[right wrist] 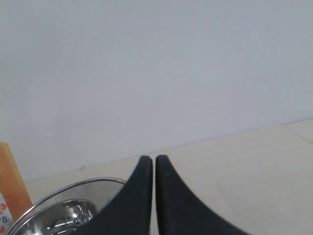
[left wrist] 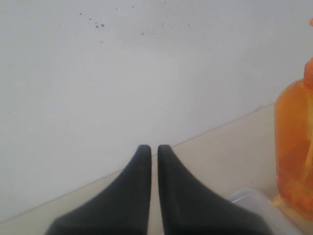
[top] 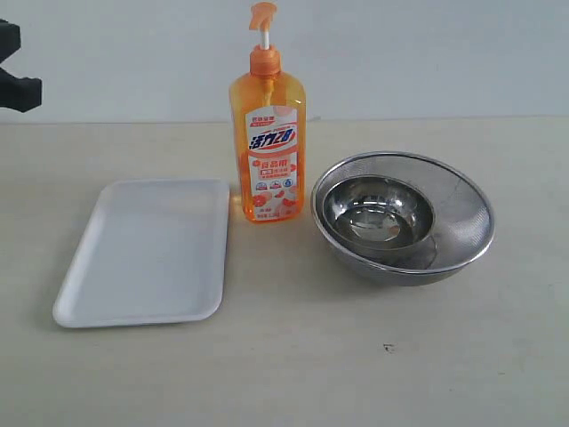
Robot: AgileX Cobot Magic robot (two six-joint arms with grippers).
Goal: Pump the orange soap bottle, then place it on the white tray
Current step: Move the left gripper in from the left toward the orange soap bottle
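The orange soap bottle (top: 268, 151) stands upright at the back middle of the table, pump head up on its white stem. The white tray (top: 147, 252) lies flat just left of it, with nothing on it. In the left wrist view my left gripper (left wrist: 154, 148) is shut and holds nothing; the orange soap bottle (left wrist: 295, 147) shows at that frame's edge, apart from the fingers. Shut and holding nothing too, my right gripper (right wrist: 154, 158) hangs over the table, with a sliver of the orange soap bottle (right wrist: 11, 186) at the frame's edge. A black arm part (top: 16, 71) shows at the exterior view's far left.
A steel mesh bowl (top: 467, 213) with a smaller steel bowl (top: 378, 213) inside it sits right of the bottle; the mesh bowl's rim (right wrist: 73, 186) shows in the right wrist view. A white wall stands behind the table.
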